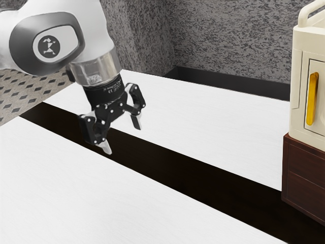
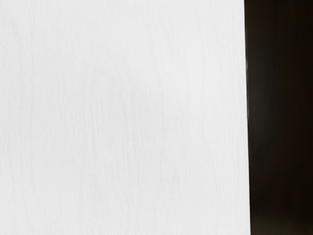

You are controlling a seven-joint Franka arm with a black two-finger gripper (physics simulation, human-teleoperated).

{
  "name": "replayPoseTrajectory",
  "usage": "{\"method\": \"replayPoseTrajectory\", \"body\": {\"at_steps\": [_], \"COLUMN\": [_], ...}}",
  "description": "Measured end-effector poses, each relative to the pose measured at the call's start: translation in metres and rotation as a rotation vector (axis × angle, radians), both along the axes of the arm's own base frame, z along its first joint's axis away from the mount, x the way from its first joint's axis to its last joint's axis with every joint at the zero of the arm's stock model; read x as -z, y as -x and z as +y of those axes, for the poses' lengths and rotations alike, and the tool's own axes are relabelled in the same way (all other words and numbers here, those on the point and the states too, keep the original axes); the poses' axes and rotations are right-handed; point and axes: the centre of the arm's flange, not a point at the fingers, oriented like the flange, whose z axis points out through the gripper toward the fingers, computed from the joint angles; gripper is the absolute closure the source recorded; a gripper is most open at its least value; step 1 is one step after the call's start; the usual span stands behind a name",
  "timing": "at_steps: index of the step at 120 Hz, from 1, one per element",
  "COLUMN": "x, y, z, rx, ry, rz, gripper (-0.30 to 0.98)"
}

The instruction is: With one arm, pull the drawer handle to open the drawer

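Looking at the exterior view, got the white arm [image 1: 94,25] coming in from ten o'clock and the black tool [image 1: 123,139] hanging above the desk [image 1: 61,178] around nine o'clock. Seeing it spread, honestly pretty wide, with both pale fingertips [image 1: 106,148] aimed down toward six o'clock or a touch before.

Spotted the yellow handle [image 1: 312,99] way over at three o'clock, well apart from the tool. Fixed upright on the front panel [image 1: 321,91] of a cream cabinet [image 1: 298,81], cut off by the picture's edge on that side. Sitting on a reddish-brown wooden base [image 1: 304,178] at four o'clock.

Also got a dark strip [image 1: 167,162] slicing between the white parts of the desk, running from nine o'clock down to four. Throw in a speckled gray wall [image 1: 228,40] at one o'clock, a dark ledge [image 1: 228,84] at two, and some diamond-patterned floor [image 1: 25,91] between nine and ten.

Checking the wrist view, getting white desk surface right up against the dark strip, meeting along one nearly straight edge.
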Motion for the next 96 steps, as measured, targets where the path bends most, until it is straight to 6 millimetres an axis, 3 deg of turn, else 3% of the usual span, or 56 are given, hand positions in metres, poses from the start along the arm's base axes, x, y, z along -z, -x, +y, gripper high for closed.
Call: {"method": "replayPoseTrajectory", "body": {"at_steps": [14, 25, 33, 42, 51, 72, 96], "x": [0.008, 0.021, 0.026, 0.054, 0.062, 0.055, 0.079], "y": [-0.003, -0.002, 0.0, -0.02, -0.027, -0.012, -0.007], "z": [-0.001, -0.021, -0.054, -0.09, -0.127, -0.212, -0.29], "rx": [0.002, 0.047, 0.112, 0.166, 0.223, 0.355, 0.396], "ry": [-0.005, -0.024, -0.036, -0.045, -0.026, 0.068, 0.153], "rz": [-0.009, 0.003, 0.004, 0.02, -0.016, -0.126, -0.203], "gripper": [0.0, 0.0, 0.0, 0.0, 0.0, 0.0, 0.0]}}
